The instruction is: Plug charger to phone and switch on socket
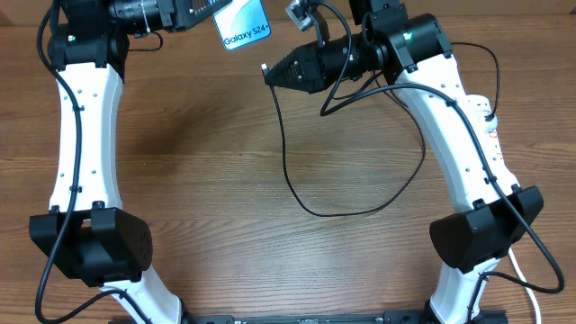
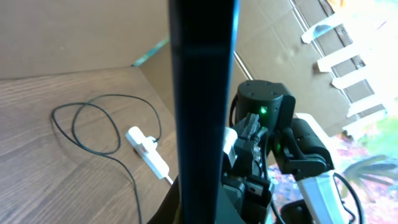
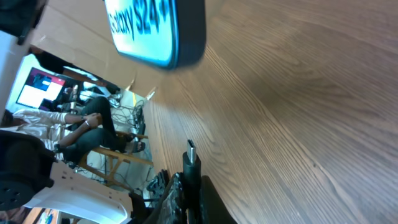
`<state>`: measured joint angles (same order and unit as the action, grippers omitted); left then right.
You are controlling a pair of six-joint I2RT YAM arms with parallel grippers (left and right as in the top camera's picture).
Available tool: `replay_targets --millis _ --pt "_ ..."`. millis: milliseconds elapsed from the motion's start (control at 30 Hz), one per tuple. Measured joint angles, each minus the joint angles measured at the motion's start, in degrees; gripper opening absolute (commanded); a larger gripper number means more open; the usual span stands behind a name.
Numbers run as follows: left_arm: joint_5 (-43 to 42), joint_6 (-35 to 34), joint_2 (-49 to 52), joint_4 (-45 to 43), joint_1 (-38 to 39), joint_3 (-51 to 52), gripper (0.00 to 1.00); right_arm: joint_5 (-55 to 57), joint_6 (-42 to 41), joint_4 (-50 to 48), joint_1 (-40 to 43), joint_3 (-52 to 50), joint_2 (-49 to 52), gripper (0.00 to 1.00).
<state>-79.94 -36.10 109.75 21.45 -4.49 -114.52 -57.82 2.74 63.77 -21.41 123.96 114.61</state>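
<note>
Into the plugging step now, connector not yet home. Up at the far middle, lifted clear of the brown wood-grain table [image 1: 207,171]: slim rectangular phone [image 1: 245,27] with dark edges and a light blue-white screen lettered Galaxy S24+, clamped by its left side in the left gripper [image 1: 209,16], jaws pressed onto it. Screen up, long axis running far to near by the look of it, far end cut off by the picture's edge, near short end tipped slightly rightward. Just near and right of that end, apart from it: small silver connector tip [image 1: 264,67] of the long thin black charger [image 1: 283,144], nipped tight in the right gripper [image 1: 274,71], pointing far and a touch left. Slack cable looping over the middle of the table. Probably calls for shifting the tip left, lining it up with the phone's near edge, then a short straight push; port itself too small to make out. Over at the right edge, half hidden behind the right arm: white elongated socket [image 1: 490,112] with red-marked switches, untouched, switching judged to come after. No telling whether plugged in at that end.
</note>
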Motion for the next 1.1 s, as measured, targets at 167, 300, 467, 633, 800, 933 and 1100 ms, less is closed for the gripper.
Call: replay_targets --millis 167,300,467,633,800,933,1100 --pt "-2.73 -0.07 0.00 0.02 0.00 0.00 0.04 -2.03 -0.61 -2.89 0.00 0.00 0.00 0.04" --pt "-3.91 -0.22 0.00 0.02 0.00 0.00 0.04 -3.98 -2.60 -6.32 0.00 0.00 0.00 0.04" --pt "-4.15 -0.24 0.00 0.00 0.00 0.00 0.04 -5.42 -4.79 -9.22 0.00 0.00 0.00 0.04" --pt "-4.28 -0.26 0.00 0.00 0.00 0.00 0.04 -6.43 -6.58 -9.86 0.00 0.00 0.00 0.04" --pt "-4.28 -0.24 0.00 0.00 0.00 0.00 0.04 -6.91 -7.23 -9.92 -0.35 0.00 0.00 0.04" --pt "-4.28 -0.24 0.00 0.00 0.00 0.00 0.04 -6.45 -7.26 -9.88 -1.25 0.00 0.00 0.04" --pt "-4.55 -0.26 0.00 0.00 0.00 0.00 0.04 -6.03 -7.26 -9.88 -1.79 0.00 0.00 0.04"
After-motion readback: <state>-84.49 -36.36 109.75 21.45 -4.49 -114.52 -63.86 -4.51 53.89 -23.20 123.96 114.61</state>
